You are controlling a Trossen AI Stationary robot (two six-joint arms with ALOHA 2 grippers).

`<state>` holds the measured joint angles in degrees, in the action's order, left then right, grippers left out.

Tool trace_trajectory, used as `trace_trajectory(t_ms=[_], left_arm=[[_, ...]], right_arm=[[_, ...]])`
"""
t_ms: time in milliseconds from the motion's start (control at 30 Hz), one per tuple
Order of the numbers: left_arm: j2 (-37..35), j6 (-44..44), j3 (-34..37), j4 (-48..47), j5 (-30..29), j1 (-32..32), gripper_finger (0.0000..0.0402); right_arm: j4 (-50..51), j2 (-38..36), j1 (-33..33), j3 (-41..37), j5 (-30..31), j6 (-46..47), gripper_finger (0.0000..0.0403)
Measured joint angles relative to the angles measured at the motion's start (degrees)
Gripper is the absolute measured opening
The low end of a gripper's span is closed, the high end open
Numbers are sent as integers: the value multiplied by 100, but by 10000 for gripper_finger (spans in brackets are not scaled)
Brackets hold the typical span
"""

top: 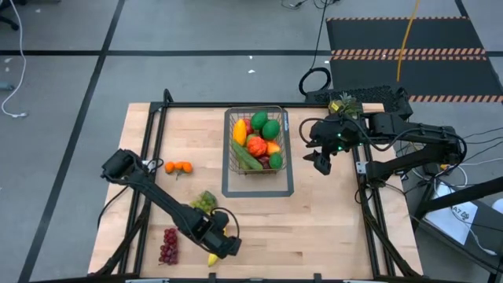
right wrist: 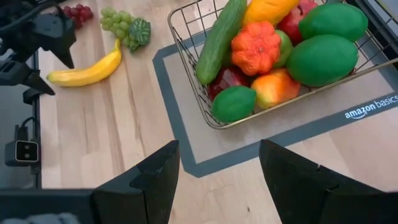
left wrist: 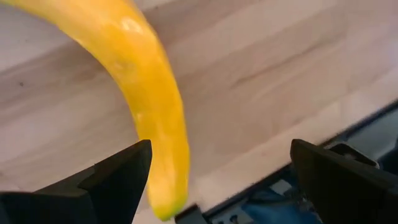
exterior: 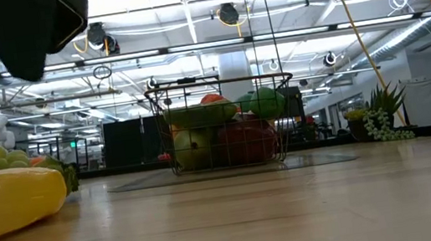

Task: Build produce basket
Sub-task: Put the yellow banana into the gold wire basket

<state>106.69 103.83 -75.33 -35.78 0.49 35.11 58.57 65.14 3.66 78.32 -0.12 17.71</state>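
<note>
basket (top: 258,145) of wire mesh sits mid-table on a grey-edged mat (top: 258,189) in the high view, filled with produce; the left gripper (top: 222,245) hangs over the banana (top: 212,259) at the near edge. left wrist view: its fingers (left wrist: 112,183) spread wide, straddling the banana (left wrist: 146,99) without gripping. right wrist view: the right gripper (right wrist: 217,180) is parted, empty; the mat (right wrist: 273,134) reads "amazon basics".

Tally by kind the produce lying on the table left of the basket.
Banana: 1
Red grape bunch: 1
Green grape bunch: 1
Small orange cluster: 1
Small green striped gourd: 1
Total: 5
</note>
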Motion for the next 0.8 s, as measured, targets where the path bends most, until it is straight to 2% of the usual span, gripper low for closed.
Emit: trace_trajectory(t_ms=[267,800], left_arm=[[41,9,0,-68,-402,-7,381],[105,-41,0,-287,-587,-59,381]], right_arm=[[0,0,0,0,0,-45,215],[0,0,0,0,0,-216,215]])
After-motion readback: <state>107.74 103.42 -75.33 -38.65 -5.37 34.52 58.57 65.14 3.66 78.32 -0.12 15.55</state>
